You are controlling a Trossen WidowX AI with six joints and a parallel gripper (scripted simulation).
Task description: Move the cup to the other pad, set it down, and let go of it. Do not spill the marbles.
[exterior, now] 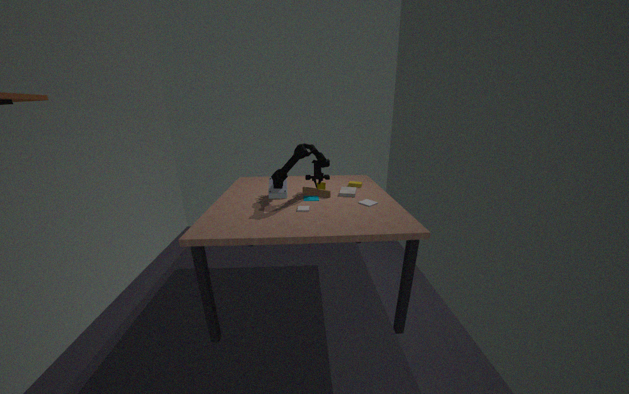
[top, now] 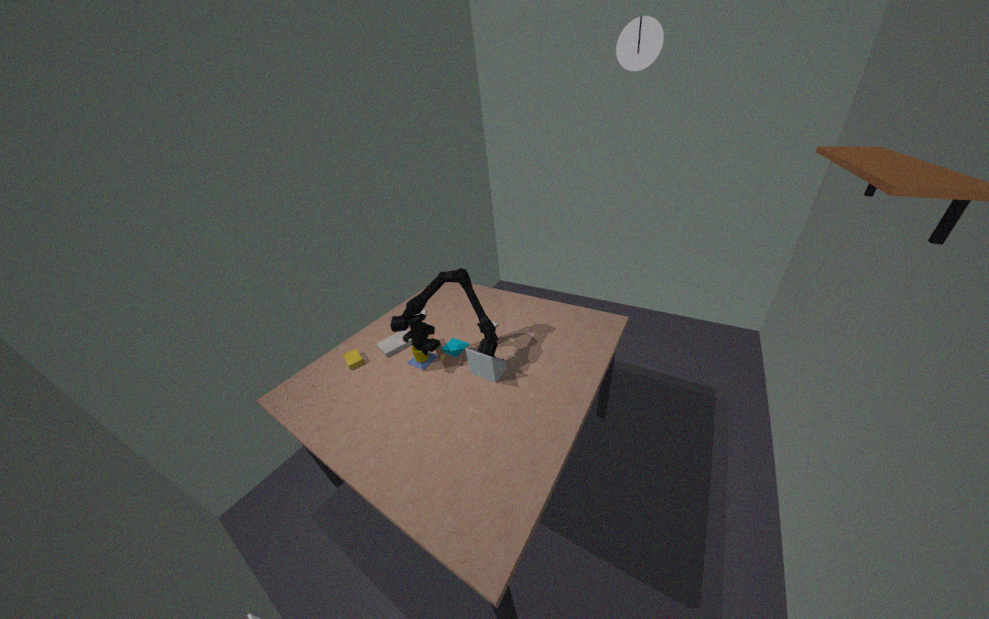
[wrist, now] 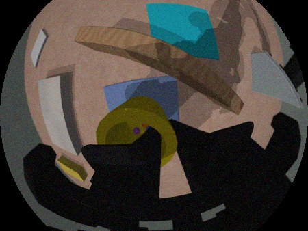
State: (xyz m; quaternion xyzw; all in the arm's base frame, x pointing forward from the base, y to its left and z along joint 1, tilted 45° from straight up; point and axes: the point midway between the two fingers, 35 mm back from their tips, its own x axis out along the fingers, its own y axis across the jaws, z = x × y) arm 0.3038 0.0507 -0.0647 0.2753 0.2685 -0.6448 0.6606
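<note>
Tabletop point(top: 452, 467): a big brown top, on which all the things are carried.
Arm point(top: 452, 280): black, bent high and then pointed down over the cup.
Wooden bar point(wrist: 182, 63): standing on its edge between the blue pad and the teal pad.
Grey block point(wrist: 57, 112): seen near the blue pad, on the side away from the bar.
Teal pad point(wrist: 182, 25): laid flat on the far side of the bar (partly in shadow).
Blue pad point(wrist: 120, 93): found under the cup.
Jaws: clenched on the rim of the cup, one finger point(wrist: 146, 153) inside it and one outside.
Cup point(wrist: 137, 127): yellow, held over the blue pad; it cannot be told if it is lifted.
Marbles point(wrist: 137, 130): tiny dots, seen inside the cup.
</note>
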